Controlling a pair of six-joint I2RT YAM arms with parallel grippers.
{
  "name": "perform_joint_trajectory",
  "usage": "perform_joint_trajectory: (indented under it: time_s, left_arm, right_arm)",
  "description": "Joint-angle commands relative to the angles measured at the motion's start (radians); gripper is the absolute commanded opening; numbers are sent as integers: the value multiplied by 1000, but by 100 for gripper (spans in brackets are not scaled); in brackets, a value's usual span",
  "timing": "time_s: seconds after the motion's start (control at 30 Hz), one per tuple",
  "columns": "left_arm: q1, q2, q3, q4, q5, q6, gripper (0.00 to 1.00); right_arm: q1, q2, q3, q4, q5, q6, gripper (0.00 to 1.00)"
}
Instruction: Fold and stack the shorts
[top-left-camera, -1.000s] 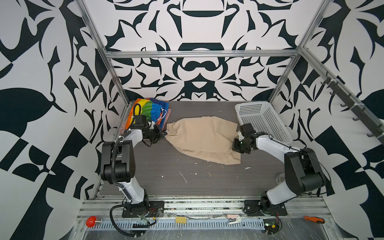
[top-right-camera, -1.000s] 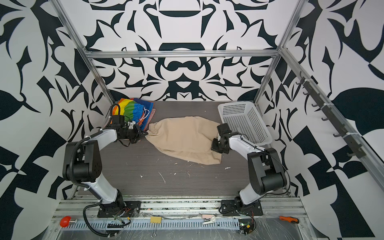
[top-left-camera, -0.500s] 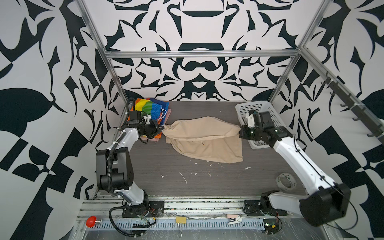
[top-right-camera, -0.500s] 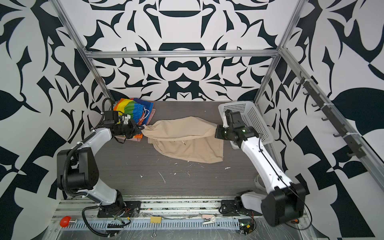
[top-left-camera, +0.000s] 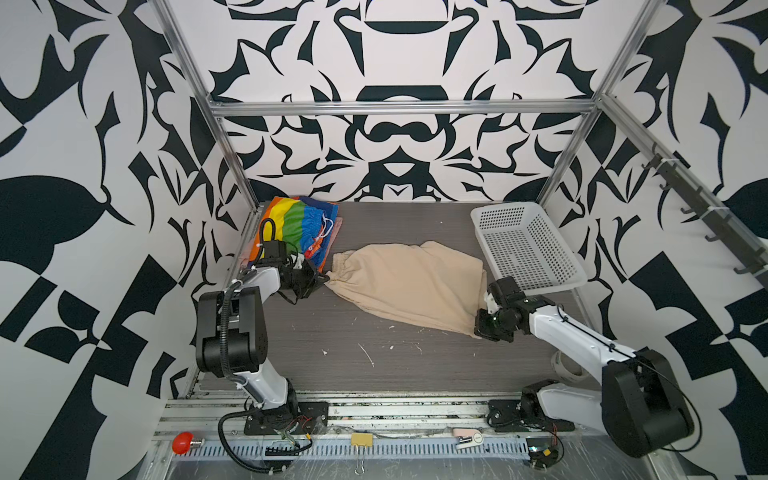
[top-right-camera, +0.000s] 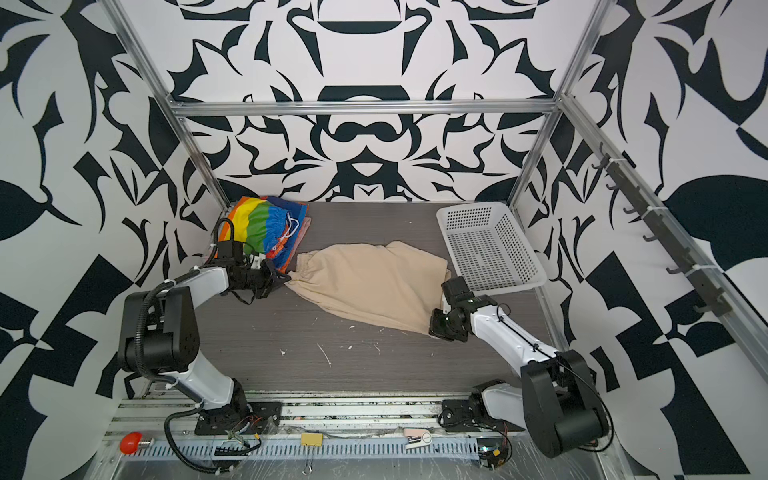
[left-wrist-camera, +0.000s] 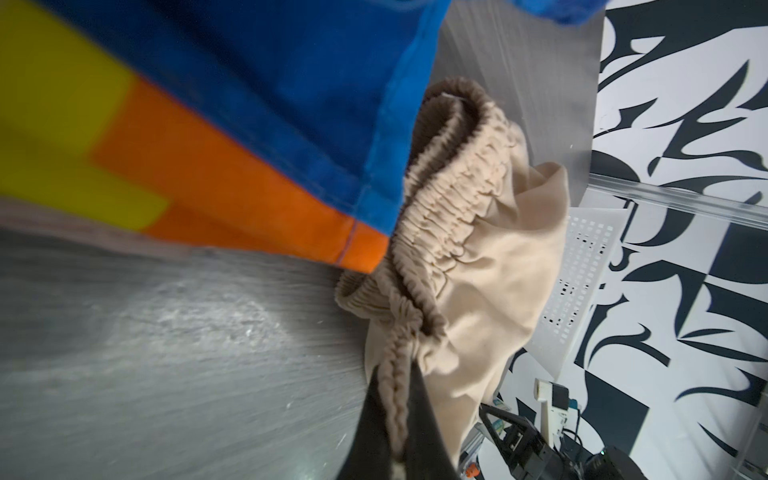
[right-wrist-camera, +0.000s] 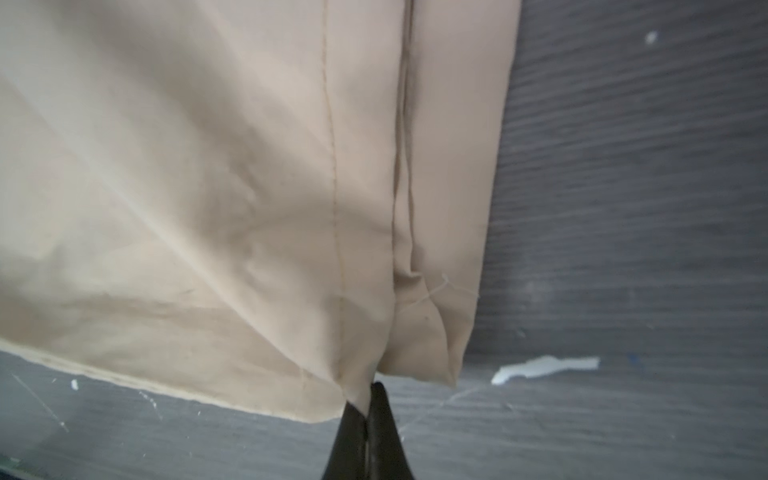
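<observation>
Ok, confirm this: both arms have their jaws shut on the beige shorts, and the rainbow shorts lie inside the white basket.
One thing is wrong. The rainbow shorts lie outside the white basket, in the far left corner of the table, as both top views show. The left gripper and right gripper do have their jaws shut on the beige shorts.

My right gripper (right-wrist-camera: 368, 419) clamped on the beige shorts' (right-wrist-camera: 232, 187) hem corner, seams running from it, dark table (right-wrist-camera: 623, 208) under the shorts, white scrap (right-wrist-camera: 544, 368) near that corner.
</observation>
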Motion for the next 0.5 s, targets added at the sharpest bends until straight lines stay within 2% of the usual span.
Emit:
perform_joint_trajectory:
  time_s: [0.0,0.2,0.27,0.37,0.43,0.47]
  left_arm:
    - [7,-1,-4,-18,-38,38,0]
    - [8,-18,-13,-27,-69,42,6]
    - [8,-42,-28,-30,-74,45,11]
    - [8,-85,-57,-34,-82,52,24]
    - [7,-110,-55,-52,-88,62,40]
    - [6,-128,-49,-65,-97,68,52]
  right_arm:
    - [0,-12,-8,42,37,14,0]
    - [0,-22,-6,28,112,29,0]
    - [0,-13,7,16,135,29,0]
    - [0,-1,16,14,135,28,2]
    - [0,-1,42,-15,135,19,12]
    - [2,-7,58,-30,126,16,18]
